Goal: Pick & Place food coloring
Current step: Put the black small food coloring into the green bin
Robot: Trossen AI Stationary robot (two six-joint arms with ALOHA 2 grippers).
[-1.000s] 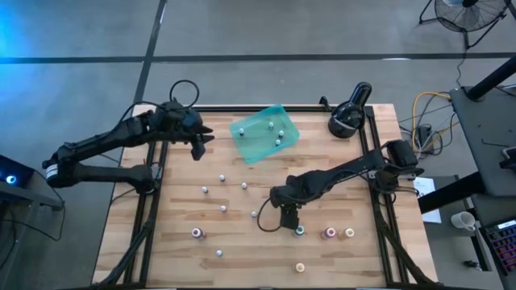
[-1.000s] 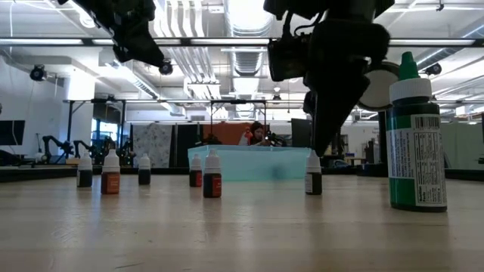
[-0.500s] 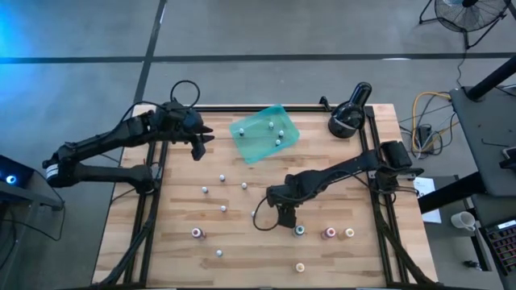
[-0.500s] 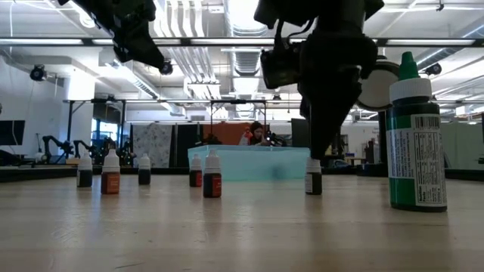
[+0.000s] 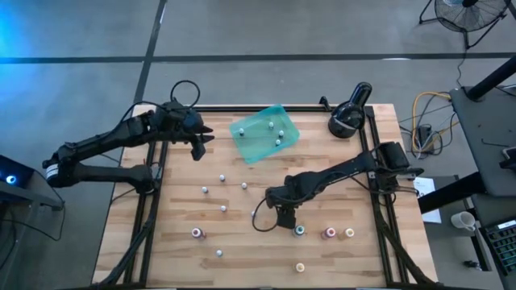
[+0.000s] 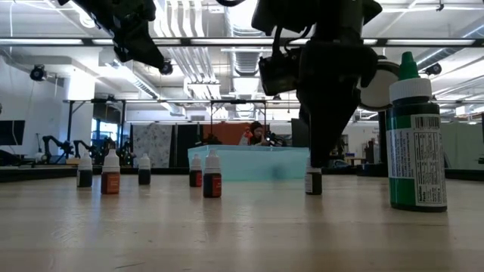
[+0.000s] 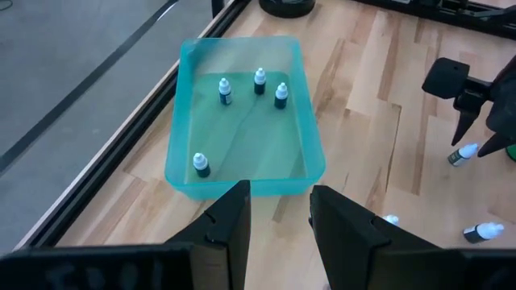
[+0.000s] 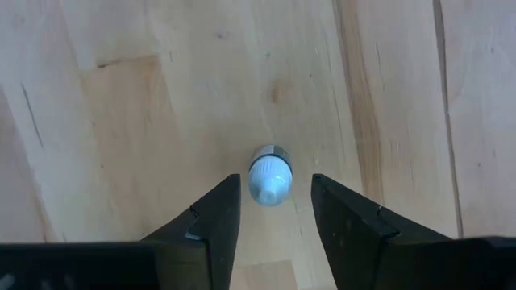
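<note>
Near the middle of the wooden table (image 5: 242,242), on the side of the teal tray (image 5: 264,134) away from the table's back edge, the right gripper (image 8: 271,211) hangs straight down over one white-capped food coloring bottle (image 8: 268,174). Its two fingers (image 8: 211,216) stand apart on either side of the cap with bare wood showing between each finger and the bottle, so nothing is clamped. The low view shows that bottle (image 6: 313,180) standing upright on the table beneath the dark gripper body. More small bottles stand scattered on the wood, well apart from the tray: a few between the tray and the right gripper (image 5: 222,179), and others farther out, among them a teal one (image 5: 299,230) just beside the right gripper, a pink one (image 5: 329,233) and an orange one (image 5: 300,267). Four bottles (image 7: 260,80) stand upright inside the tray, three near one end and one apart near the opposite corner. The left gripper (image 5: 196,143) hovers beside the tray, toward the table's left edge, its jaws parted and empty. A black round device (image 5: 348,117) sits on the tray's other side, by the back right corner.
</note>
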